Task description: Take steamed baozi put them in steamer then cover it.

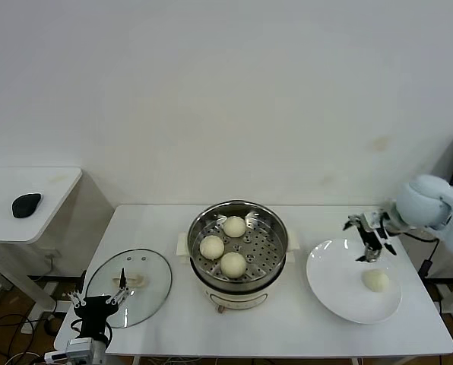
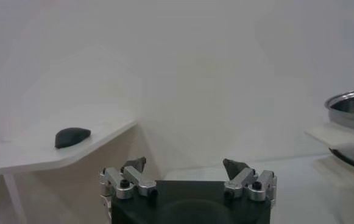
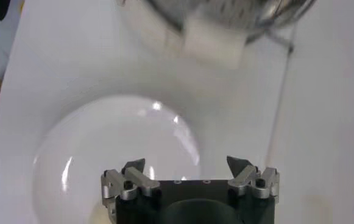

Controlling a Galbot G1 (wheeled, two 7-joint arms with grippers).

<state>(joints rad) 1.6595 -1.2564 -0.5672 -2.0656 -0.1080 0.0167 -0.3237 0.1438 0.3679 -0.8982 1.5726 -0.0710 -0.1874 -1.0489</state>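
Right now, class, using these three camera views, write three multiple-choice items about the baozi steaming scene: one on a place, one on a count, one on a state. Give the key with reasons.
1. Where does the cover lie?
A. On the steamer
B. On the table to the robot's left of the steamer
C. On the plate

2. How many baozi are inside the steamer?
A. One
B. Three
C. Four

3. What is the state of the right gripper?
A. Open, holding nothing
B. Shut on a baozi
C. Shut on the cover

Key:
1 B: the glass cover lies flat on the table, near the left gripper, which is also open.
2 B: three buns sit on the perforated tray; a fourth baozi is on the white plate.
3 A: its fingers stand apart above the plate with nothing between them.
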